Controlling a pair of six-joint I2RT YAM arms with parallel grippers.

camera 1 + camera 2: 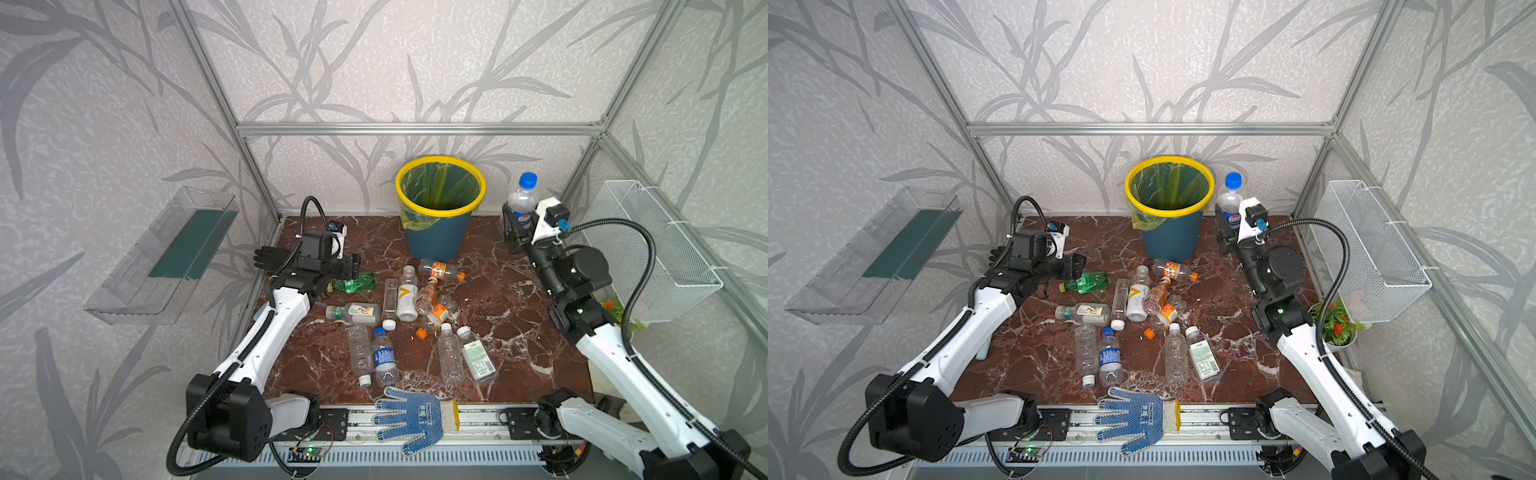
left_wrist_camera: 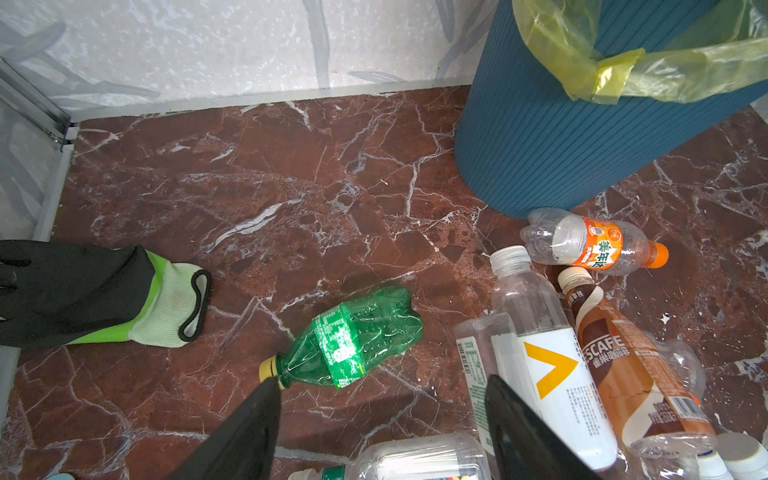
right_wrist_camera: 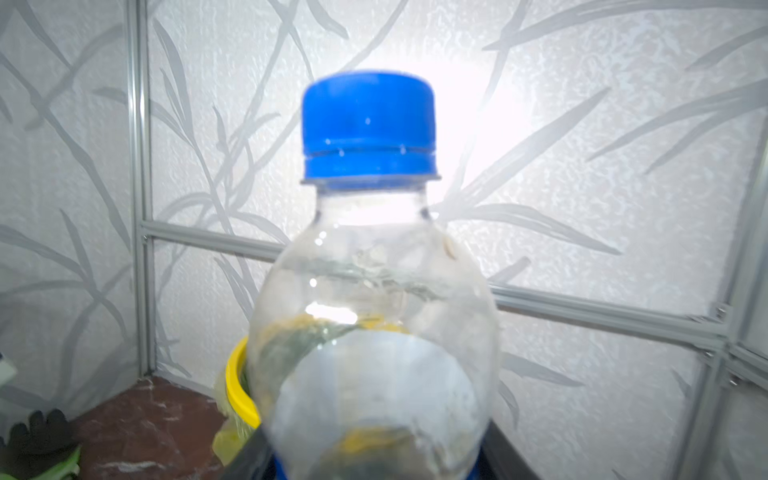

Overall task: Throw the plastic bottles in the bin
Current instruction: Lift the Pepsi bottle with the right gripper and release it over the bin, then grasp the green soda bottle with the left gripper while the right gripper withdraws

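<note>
The right jaws clamp the blue-capped bottle (image 1: 523,199) upright, long axis vertical, raised just right of the bin (image 1: 440,158); the bin mouth lies to the left of these jaws. The left jaws stand apart, near the green bottle (image 2: 353,336) lying on the counter (image 2: 291,187).

red marble tabletop (image 1: 505,291) — bottles (image 1: 406,301), bin (image 1: 436,239), black glove (image 1: 268,257) on it.
</note>
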